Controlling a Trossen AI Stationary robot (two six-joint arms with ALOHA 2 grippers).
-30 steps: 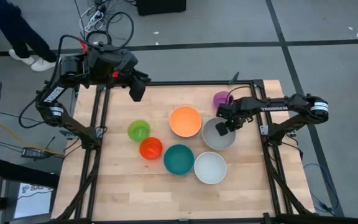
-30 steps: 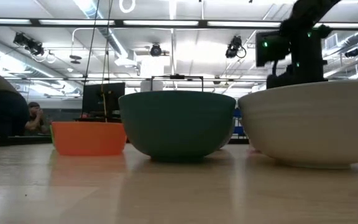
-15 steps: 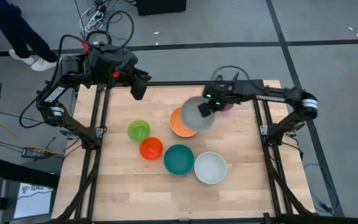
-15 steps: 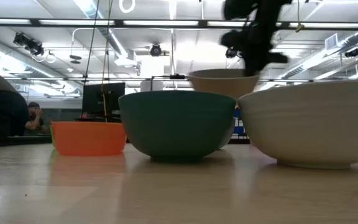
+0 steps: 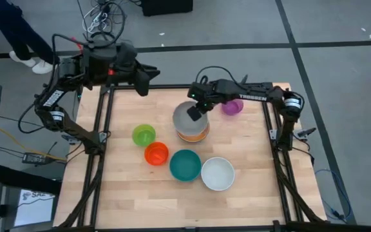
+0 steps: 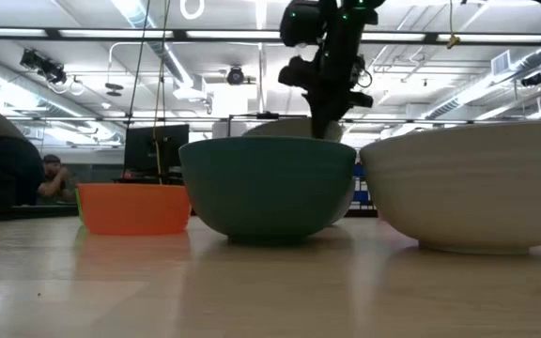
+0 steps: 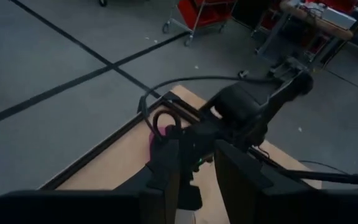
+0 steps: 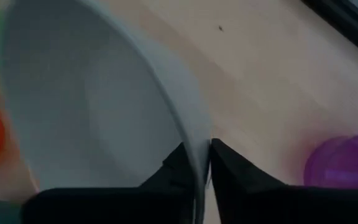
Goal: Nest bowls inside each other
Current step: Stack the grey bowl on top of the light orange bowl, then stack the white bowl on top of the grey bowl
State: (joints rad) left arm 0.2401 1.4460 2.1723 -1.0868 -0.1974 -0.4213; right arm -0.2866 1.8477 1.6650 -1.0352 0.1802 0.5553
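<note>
Grey bowl is held up over the orange bowl, right gripper straddling its rim, fingers either side of the wall, clamped. Do it well: lower it in, release fully, lift straight up so the stack doesn't shift. Left gripper parked past the orange bowl at the table's far edge, jaws apart, empty. Wood tabletop; grey floor, ceiling lights in the room.

Smooth plastic bowls, pale wood-grain table
</note>
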